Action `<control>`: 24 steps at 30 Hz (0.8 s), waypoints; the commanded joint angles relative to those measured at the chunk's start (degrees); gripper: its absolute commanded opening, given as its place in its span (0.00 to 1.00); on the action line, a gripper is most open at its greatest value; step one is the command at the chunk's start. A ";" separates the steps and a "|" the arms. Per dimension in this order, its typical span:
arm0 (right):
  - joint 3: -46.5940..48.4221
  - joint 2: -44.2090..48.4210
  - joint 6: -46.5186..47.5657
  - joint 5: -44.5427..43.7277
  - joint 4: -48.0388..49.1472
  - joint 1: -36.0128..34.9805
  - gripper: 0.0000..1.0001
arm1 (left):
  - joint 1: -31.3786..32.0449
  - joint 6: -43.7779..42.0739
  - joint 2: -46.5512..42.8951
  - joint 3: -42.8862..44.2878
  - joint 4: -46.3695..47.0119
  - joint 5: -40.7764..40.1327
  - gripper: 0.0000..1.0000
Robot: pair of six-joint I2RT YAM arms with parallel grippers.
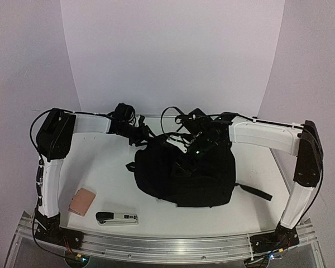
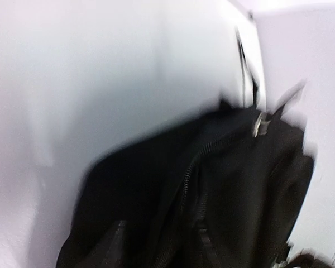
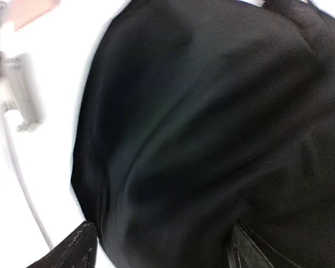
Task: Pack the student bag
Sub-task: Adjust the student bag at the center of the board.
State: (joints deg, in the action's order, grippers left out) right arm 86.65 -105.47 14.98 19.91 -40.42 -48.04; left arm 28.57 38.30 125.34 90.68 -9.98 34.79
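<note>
The student bag (image 1: 184, 176) is a large black backpack lying in the middle of the table, with a strap (image 1: 257, 192) trailing to the right. My left gripper (image 1: 138, 135) is at the bag's far left corner. The left wrist view is blurred and shows the bag (image 2: 234, 190) with its zip (image 2: 192, 167) close up, with the fingers lost in the dark fabric. My right gripper (image 1: 198, 142) is over the middle of the bag. In the right wrist view its fingers (image 3: 78, 248) stand wide apart, with black bag fabric (image 3: 201, 128) between them.
A small pink case (image 1: 82, 201) and a black and silver stapler (image 1: 117, 218) lie near the front left of the table. Both show blurred in the right wrist view, the case (image 3: 36, 11) and the stapler (image 3: 19, 89). Another strap lies behind the bag.
</note>
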 commanded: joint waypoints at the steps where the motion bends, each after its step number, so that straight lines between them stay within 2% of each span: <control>1: 5.29 5.33 -1.35 2.80 -7.48 7.48 0.86 | -0.49 -2.40 -7.10 2.45 -0.08 -4.48 0.54; 3: 6.03 5.51 -2.09 2.28 -7.51 14.09 0.87 | -0.01 -2.56 -10.44 -2.08 0.32 -5.28 0.60; 6: 5.09 5.46 -0.65 0.07 -7.48 19.38 0.87 | 2.09 -2.90 -15.18 -8.80 0.11 -7.35 0.65; 10: 4.71 3.87 0.42 0.59 -7.48 21.20 0.87 | 6.88 -2.24 -19.97 -15.46 -2.62 -11.92 0.70; 15: 3.78 0.17 -0.69 6.60 -7.67 21.23 0.86 | 12.17 2.55 -24.90 -25.32 -2.69 -17.67 0.70; 20: 0.41 -2.48 -0.66 10.96 -8.14 21.18 0.77 | 13.09 4.88 -24.30 -29.15 -0.26 -18.32 0.66; 24: -2.91 -1.80 -0.18 10.46 -8.17 21.26 0.63 | 12.77 2.72 -15.70 -22.59 0.93 -17.24 0.51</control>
State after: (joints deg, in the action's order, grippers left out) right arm 86.58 -107.74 14.60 28.20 -45.35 -27.01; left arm 42.23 41.89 102.59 62.20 -10.61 19.22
